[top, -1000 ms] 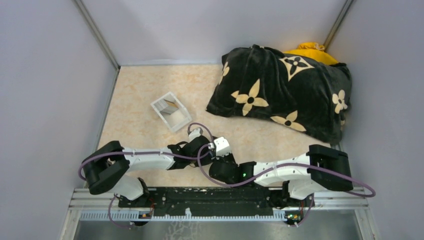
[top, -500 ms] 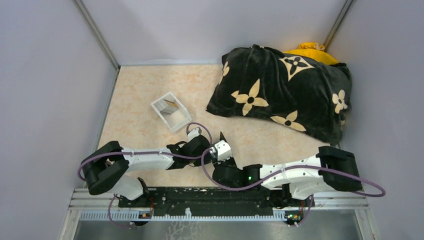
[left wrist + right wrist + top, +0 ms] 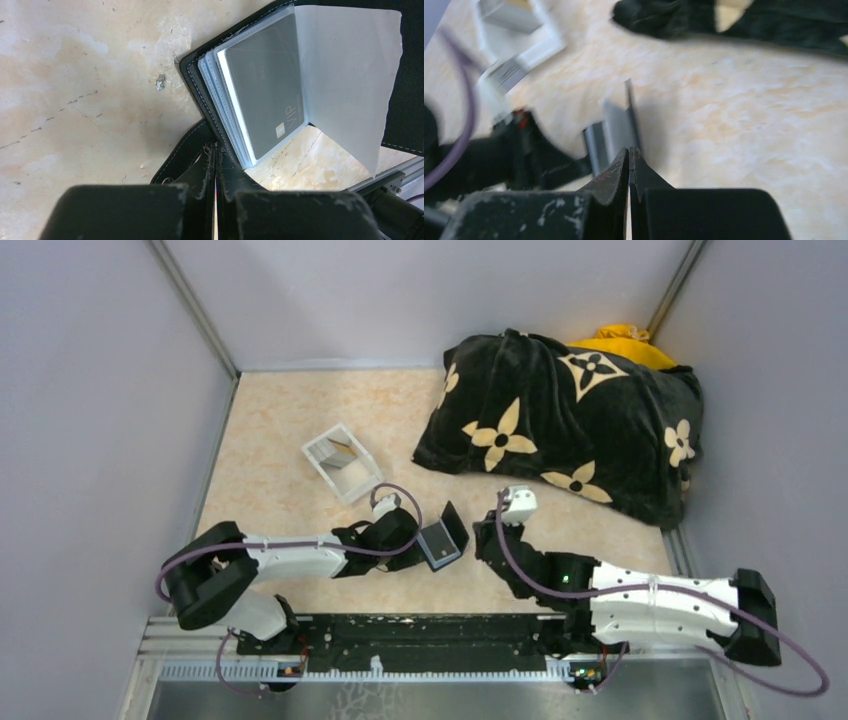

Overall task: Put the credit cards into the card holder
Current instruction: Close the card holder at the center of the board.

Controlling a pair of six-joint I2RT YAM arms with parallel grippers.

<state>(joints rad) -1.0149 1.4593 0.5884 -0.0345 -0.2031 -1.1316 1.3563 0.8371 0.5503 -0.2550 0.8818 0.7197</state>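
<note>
The black card holder [image 3: 453,526] lies open on the table, one flap standing up. A grey card [image 3: 437,541] sits in its clear sleeves. In the left wrist view the card [image 3: 265,95] shows "VIP", and a clear sleeve [image 3: 350,75] is folded back to its right. My left gripper [image 3: 418,546] is shut on the card holder's black edge [image 3: 200,150]. My right gripper [image 3: 482,533] is shut and empty, just right of the card holder. Its blurred wrist view shows the card holder [image 3: 616,125] beyond the closed fingertips [image 3: 621,162]. Loose cards show in the box at the back left.
A pale grey tray-like box [image 3: 342,462] stands at the back left and shows in the right wrist view [image 3: 519,30]. A big black flower-patterned cushion [image 3: 560,425] fills the back right, with something yellow [image 3: 622,340] behind it. Grey walls enclose the table.
My right arm has swung from over the card holder out to its right. The card holder now shows open with the grey card in it. My left arm has barely moved.
</note>
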